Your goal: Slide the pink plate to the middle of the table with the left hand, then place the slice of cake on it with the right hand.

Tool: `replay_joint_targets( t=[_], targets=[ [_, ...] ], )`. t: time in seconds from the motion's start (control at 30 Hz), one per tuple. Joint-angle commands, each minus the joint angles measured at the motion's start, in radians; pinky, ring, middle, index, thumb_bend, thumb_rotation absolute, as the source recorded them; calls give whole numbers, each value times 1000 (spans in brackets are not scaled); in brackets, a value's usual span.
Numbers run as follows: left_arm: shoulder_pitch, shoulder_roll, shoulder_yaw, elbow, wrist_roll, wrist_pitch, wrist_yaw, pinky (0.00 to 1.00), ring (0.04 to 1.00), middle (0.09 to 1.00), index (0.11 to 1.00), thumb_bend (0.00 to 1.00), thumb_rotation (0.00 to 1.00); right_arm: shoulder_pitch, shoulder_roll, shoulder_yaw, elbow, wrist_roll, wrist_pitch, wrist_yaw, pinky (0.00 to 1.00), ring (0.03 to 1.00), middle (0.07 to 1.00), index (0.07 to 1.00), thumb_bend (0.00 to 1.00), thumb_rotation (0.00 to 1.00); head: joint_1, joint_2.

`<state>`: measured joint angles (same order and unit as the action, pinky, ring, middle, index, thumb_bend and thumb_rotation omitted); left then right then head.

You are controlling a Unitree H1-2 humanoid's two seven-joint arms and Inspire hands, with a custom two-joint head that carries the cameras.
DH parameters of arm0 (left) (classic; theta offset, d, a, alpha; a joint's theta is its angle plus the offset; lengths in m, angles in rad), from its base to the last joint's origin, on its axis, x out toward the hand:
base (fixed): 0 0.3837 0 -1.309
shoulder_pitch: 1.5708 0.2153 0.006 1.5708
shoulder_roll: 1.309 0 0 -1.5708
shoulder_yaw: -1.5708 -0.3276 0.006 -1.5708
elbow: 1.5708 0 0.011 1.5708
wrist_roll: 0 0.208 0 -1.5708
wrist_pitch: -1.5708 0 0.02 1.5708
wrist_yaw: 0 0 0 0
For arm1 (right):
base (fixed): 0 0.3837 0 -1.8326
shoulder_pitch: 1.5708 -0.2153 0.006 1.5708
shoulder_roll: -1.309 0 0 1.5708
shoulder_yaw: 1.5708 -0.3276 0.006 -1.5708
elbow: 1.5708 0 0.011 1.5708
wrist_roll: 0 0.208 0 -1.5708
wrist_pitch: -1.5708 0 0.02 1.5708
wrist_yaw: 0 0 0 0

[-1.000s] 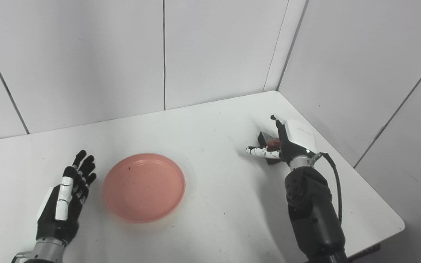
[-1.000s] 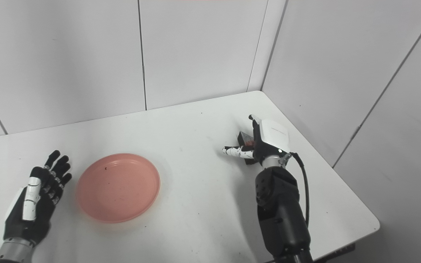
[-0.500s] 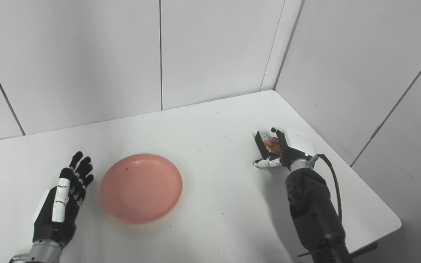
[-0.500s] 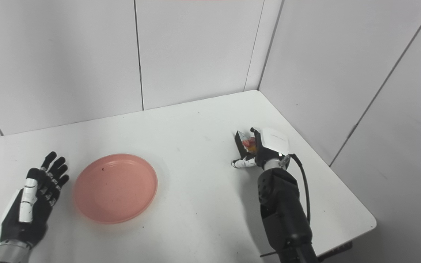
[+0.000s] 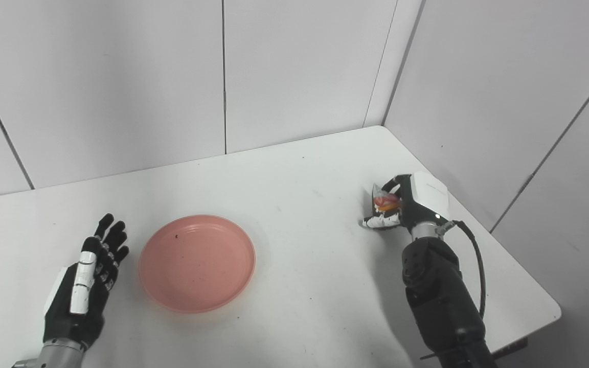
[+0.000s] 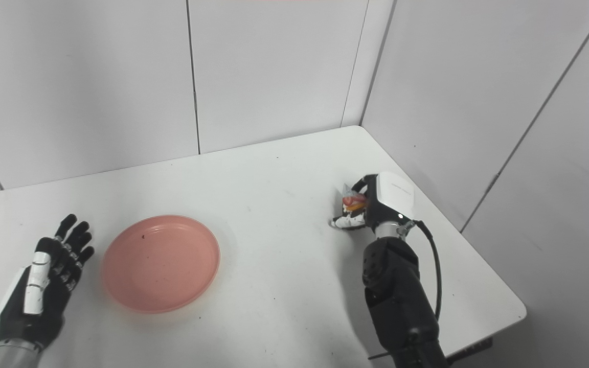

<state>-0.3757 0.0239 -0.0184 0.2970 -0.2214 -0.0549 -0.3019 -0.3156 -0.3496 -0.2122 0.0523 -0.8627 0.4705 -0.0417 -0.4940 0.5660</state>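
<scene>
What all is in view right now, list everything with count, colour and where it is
plate: one, pink, left of the table's middle, bare.
cake: one slice, red and orange topping showing, inside the right hand near the table's right edge.
table: one, white, set into a corner.
walls: white panels behind and to the right.
cable: one, black, along the right forearm.
left hand: one, black and white, open, flat beside the plate's left rim, apart from it.
right hand: one, black and white, closed around the cake.

Black robot hand (image 5: 86, 286) with white plates; black cabled forearm (image 5: 443, 301).
</scene>
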Motion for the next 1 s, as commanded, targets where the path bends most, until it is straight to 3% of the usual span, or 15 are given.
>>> replay_joint_targets(
  t=[0.0,0.07,0.2,0.37,0.43,0.57,0.8,0.97],
  targets=[
    [12,5,-4,9,8,-12,-1,997,1000,978,961,654,928,-15,-22,2,-57,21,-42,-66,170,246,471,486,525,0,10,-1],
    [13,2,-8,6,15,-17,3,990,997,972,955,673,925,-11,-24,9,-78,42,-49,-86,210,297,421,505,517,0,29,1],
    [25,-6,-20,-20,42,-4,25,975,985,965,953,689,949,-4,-33,17,-112,81,-59,-102,217,299,403,520,513,0,85,7],
    [40,-26,-41,-44,67,0,41,977,989,978,970,673,980,21,-10,53,-271,181,-27,10,269,347,430,527,516,0,192,6],
    [43,-31,-54,-50,86,0,50,981,992,986,981,655,995,28,-1,63,-312,239,-32,47,231,304,404,518,514,0,215,6],
    [43,-38,-75,-45,117,-10,67,1000,1000,1000,1000,630,1000,41,15,97,-374,313,-96,57,307,366,459,507,519,0,269,9],
    [37,-68,-100,-30,152,-25,93,1000,1000,1000,1000,617,1000,59,35,165,-437,377,-186,68,278,344,459,507,517,0,373,14],
    [28,-86,-114,6,186,-62,120,1000,1000,1000,1000,630,1000,62,28,237,-493,364,-171,128,291,361,462,505,517,0,431,15]
  ],
)
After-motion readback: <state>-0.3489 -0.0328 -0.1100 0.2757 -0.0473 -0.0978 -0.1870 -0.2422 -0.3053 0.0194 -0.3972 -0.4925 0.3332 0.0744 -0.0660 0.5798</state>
